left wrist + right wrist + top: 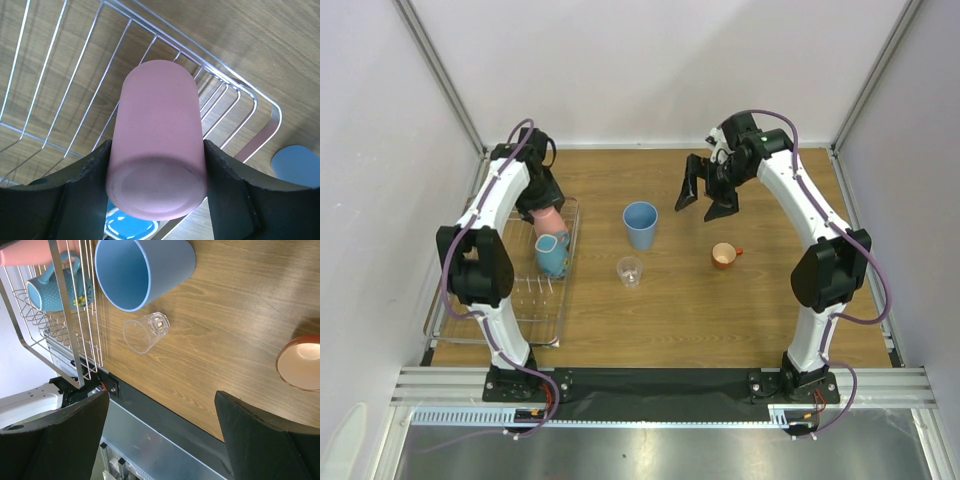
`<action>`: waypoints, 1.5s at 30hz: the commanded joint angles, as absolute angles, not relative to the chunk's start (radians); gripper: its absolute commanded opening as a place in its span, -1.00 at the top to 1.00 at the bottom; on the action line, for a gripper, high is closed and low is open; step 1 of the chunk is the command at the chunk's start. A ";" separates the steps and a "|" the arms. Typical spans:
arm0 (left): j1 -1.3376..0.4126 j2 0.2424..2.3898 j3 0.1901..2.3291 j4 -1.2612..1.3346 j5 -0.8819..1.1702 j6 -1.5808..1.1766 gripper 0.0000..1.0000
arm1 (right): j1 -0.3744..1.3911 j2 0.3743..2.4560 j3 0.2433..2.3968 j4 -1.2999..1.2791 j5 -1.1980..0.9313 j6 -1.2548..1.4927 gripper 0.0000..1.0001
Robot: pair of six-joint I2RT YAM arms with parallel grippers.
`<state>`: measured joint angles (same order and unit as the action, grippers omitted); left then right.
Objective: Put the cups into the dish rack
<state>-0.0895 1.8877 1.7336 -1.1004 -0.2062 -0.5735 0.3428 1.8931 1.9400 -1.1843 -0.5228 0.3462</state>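
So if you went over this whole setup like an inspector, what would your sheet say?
Surface: wooden table, bare apart from the items below.
Job's things: dish rack on the left with a blue mug in it; light-blue tumbler, clear glass and orange mug stand on the table, outside the rack.
Clutter: nothing seen.
Grippers: left tool shut on the pink tumbler over the rack's far end; right tool open and empty, above the table.
Cables: purple cables run along both arms, clear of the cups.
Surroundings: white walls and metal frame posts.
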 commanded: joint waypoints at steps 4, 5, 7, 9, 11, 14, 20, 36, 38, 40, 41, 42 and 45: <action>-0.092 1.911 1.763 -1.069 -0.173 -0.534 0.96 | 0.367 1.913 1.979 -1.145 -0.531 0.357 -0.89; -0.092 1.907 1.756 -1.065 -0.175 -0.526 0.79 | 0.370 1.919 1.982 -1.137 -0.535 0.362 -0.89; -0.092 1.901 1.750 -1.055 -0.182 -0.520 0.53 | 0.382 1.942 2.002 -1.121 -0.543 0.379 -0.89; -0.092 1.901 1.749 -1.054 -0.187 -0.511 0.23 | 0.393 1.966 2.014 -1.108 -0.534 0.393 -0.89; -0.092 1.899 1.747 -1.052 -0.196 -0.503 -0.10 | 0.411 1.982 2.032 -1.086 -0.525 0.414 -0.89; -0.092 1.894 1.744 -1.046 -0.196 -0.491 -0.47 | 0.439 2.011 2.061 -1.063 -0.489 0.443 -0.88; -0.092 1.898 1.730 -1.035 -0.175 -0.479 -0.97 | 0.474 2.071 2.112 -1.039 -0.416 0.486 -0.89; -0.094 1.629 1.678 -1.011 -0.146 -0.520 -0.99 | 0.560 2.284 2.307 -1.092 -0.129 0.534 -0.52; -0.098 1.574 1.652 -1.016 -0.123 -0.534 -0.99 | 0.566 2.301 2.306 -1.101 -0.120 0.535 -0.46; -0.106 1.527 1.608 -1.014 -0.100 -0.549 -0.99 | 0.571 2.316 2.301 -1.104 -0.109 0.532 -0.38; -0.113 1.476 1.592 -1.005 -0.091 -0.557 -0.99 | 0.574 2.318 2.289 -1.100 -0.120 0.528 -0.24; -0.118 1.438 1.553 -0.991 -0.068 -0.569 -0.99 | 0.574 2.322 2.286 -1.083 -0.123 0.528 -0.17; -0.127 1.292 1.479 -0.916 -0.023 -0.592 -0.99 | 0.571 2.327 2.287 -1.078 -0.117 0.520 0.34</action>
<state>-0.1120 1.4345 1.5337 -0.9928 -0.0906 -0.5503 0.5701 2.3299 2.2662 -1.0893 -0.1417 0.5243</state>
